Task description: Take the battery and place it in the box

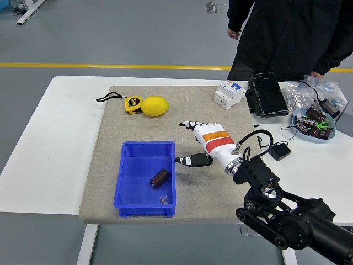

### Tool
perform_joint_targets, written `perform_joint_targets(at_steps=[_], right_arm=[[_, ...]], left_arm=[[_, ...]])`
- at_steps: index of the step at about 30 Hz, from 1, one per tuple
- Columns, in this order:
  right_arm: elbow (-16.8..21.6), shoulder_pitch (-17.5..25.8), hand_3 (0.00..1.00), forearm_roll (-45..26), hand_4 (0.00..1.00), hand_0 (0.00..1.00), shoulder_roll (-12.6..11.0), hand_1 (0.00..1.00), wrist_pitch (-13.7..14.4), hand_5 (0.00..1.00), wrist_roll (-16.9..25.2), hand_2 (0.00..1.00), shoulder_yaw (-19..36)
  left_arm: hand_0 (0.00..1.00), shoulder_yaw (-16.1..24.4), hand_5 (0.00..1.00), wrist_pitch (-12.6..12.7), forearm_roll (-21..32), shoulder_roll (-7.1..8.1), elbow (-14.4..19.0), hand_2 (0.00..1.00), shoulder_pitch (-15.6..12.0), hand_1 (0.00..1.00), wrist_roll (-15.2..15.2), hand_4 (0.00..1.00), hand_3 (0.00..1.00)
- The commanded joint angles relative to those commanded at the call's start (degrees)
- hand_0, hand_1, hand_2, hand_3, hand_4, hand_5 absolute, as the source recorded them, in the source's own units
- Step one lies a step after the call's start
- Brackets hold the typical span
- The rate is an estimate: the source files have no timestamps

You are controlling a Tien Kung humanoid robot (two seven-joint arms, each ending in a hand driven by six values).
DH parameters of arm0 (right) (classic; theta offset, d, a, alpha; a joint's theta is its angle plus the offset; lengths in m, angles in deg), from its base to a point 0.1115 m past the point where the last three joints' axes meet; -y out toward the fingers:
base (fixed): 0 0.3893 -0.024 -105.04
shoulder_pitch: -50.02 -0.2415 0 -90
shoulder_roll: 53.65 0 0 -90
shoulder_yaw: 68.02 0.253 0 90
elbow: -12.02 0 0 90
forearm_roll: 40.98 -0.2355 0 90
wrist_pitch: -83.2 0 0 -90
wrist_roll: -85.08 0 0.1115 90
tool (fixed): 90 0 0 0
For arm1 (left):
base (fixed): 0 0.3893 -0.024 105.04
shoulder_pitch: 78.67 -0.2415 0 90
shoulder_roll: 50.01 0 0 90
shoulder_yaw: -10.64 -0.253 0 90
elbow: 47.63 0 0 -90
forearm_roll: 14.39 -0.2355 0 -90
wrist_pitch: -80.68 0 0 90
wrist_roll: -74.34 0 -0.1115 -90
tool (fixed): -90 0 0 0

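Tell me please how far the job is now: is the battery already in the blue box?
Done: the battery lies inside the blue box, near its right wall. In hand: nothing; the right hand is open over the mat just right of the box, with its fingers spread. Left: judging by this view, nothing for this battery except drawing the arm away. The person stands back from the table's far side, hands off it.

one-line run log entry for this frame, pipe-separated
right hand open, over mat right of box | battery lying in blue box | left arm not in view | person standing at far side, hands off table
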Motion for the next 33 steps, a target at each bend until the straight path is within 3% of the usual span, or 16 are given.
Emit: perform_joint_targets(at_steps=[2, 3, 8, 9, 21, 33], right_arm=[[-0.15, -0.36, 0.813, 0.54, 0.998, 0.341, -0.80, 0.455, -0.78, 0.453, -0.25, 0.701, 0.11], [-0.16, -0.52, 0.791, 0.84, 0.998, 0.319, -1.25, 0.357, -1.22, 0.460, -0.40, 0.475, 0.12], [-0.61, -0.82, 0.791, 2.44, 0.998, 0.319, -2.47, 0.357, -2.83, 0.460, -1.38, 0.475, 0.31], [-0.68, -0.77, 0.798, 2.61, 0.998, 0.249, -2.65, 0.194, -3.08, 0.515, -1.61, 0.281, 0.34], [-1.64, -0.29, 0.822, 3.38, 0.998, 0.234, -3.40, 0.165, -6.72, 0.585, -2.31, 0.255, 0.06], [-5.76, -1.20, 0.805, 2.99, 0.998, 0.228, -3.38, 0.167, -7.45, 0.533, -2.50, 0.258, -1.31]], left_arm=[[0.720, -0.14, 0.542, 0.02, 0.22, 0.02, -0.01, 0.673, 0.03, 0.675, -0.04, 0.634, 0.585], [0.721, -0.13, 0.542, 0.01, 0.25, 0.04, -0.01, 0.673, 0.03, 0.675, -0.04, 0.635, 0.585], [0.721, -0.14, 0.542, -0.02, 0.13, 0.07, 0.03, 0.673, 0.01, 0.675, 0.04, 0.635, 0.585], [0.720, -0.12, 0.542, 0.00, 0.14, 0.06, 0.03, 0.672, 0.00, 0.675, 0.05, 0.635, 0.585], [0.720, 0.16, 0.539, -0.02, -0.29, -0.01, -0.01, 0.672, -0.21, 0.675, 0.07, 0.634, 0.586], [0.719, 0.44, 0.540, -0.11, -1.08, -0.06, 0.10, 0.672, -0.53, 0.675, 0.35, 0.634, 0.585]])
